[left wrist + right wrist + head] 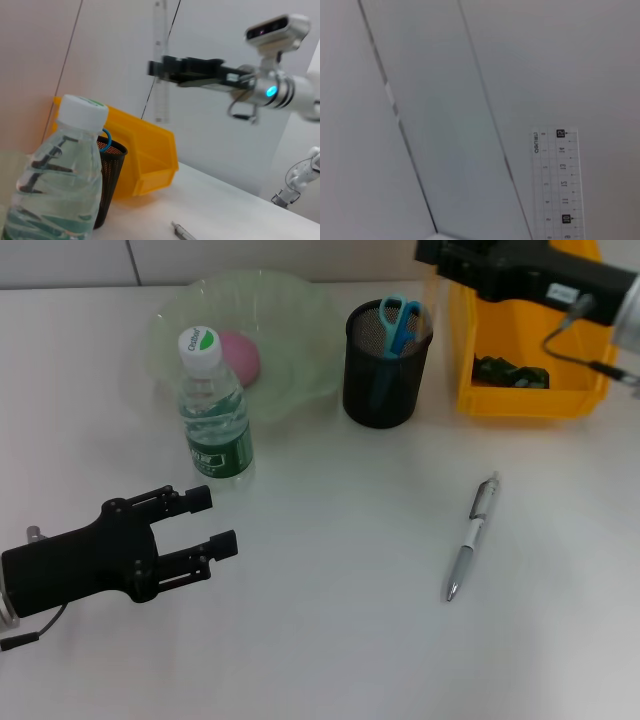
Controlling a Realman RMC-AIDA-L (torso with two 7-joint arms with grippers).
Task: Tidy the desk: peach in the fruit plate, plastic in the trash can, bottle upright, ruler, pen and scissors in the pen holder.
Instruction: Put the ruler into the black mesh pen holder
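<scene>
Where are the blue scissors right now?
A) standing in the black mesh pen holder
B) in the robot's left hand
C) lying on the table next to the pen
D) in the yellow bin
A: in the head view the blue scissors stick handles-up out of the black mesh pen holder, while the pen lies alone on the table and the left hand holds nothing.

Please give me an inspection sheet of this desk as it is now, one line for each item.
Surface: white desk.
Job's things: water bottle upright; peach in fruit plate; scissors in pen holder; pen lying on desk; ruler hanging from right pincer; plastic in yellow bin.
Clutter: nothing seen.
Grippers: left pincer open, empty, near bottle; right pincer raised, holding ruler.
Cables: on both arms.
Surroundings: white wall.
</scene>
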